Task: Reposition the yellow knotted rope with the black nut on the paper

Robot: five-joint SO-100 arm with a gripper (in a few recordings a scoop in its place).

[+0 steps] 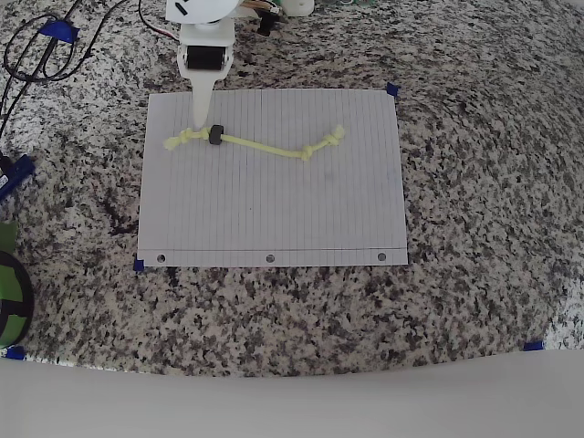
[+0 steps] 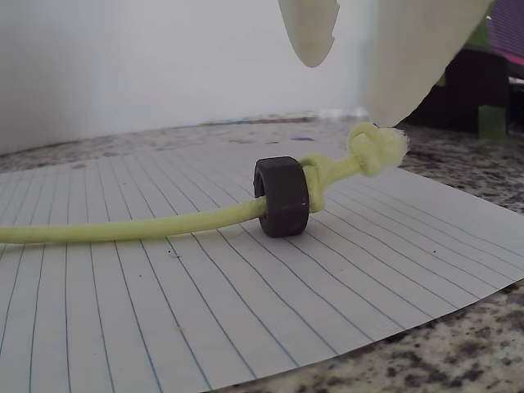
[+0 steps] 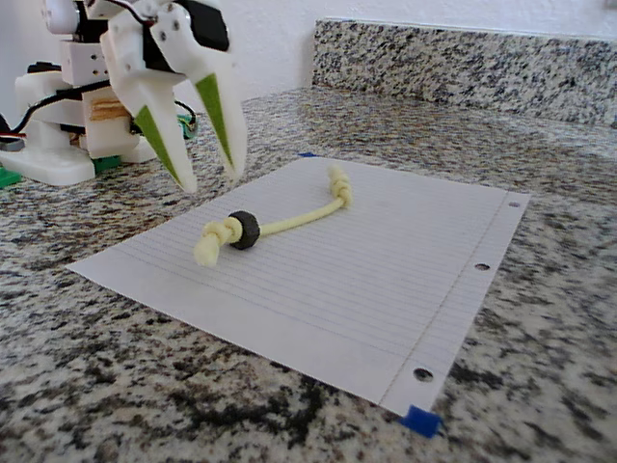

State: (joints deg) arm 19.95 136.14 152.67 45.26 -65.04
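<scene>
The thin pale yellow-green knotted rope (image 1: pixel 265 145) lies across the upper part of the white lined paper sheet (image 1: pixel 274 210), with the small black ring-shaped nut (image 3: pixel 243 230) resting against the knot near one end. The white gripper (image 3: pixel 207 179) hangs just above that end, its fingers spread and holding nothing. I think a pinch on the round nut may slip, or the thin unweighted paper may slide with the rope when it is dragged.
</scene>
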